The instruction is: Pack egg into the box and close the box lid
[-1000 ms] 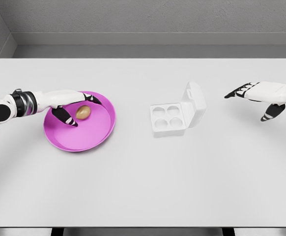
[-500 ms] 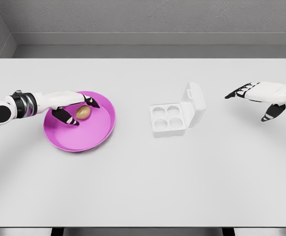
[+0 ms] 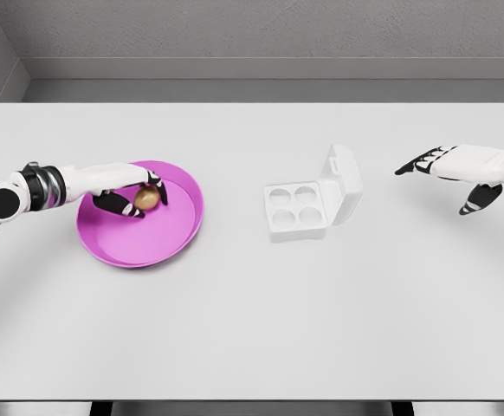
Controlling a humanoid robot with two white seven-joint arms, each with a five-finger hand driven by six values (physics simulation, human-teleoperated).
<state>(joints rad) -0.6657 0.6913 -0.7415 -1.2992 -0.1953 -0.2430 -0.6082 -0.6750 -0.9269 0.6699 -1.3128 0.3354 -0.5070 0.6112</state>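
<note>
Over on the left, the left hand [image 3: 131, 192] reaches into the pink bowl [image 3: 176, 227] with its fingers curled around the brown egg [image 3: 145, 198], thumb on the near side and fingertips on the far side, the egg sitting in the bowl's upper part. Near the middle of the white bench [image 3: 252, 321] stands the small white box [image 3: 300, 210], well apart from the bowl, its four cups bare and its lid [image 3: 345, 184] tilted up at the right. The right hand [image 3: 455, 169] hovers beyond the box, fingers spread, holding nothing.
</note>
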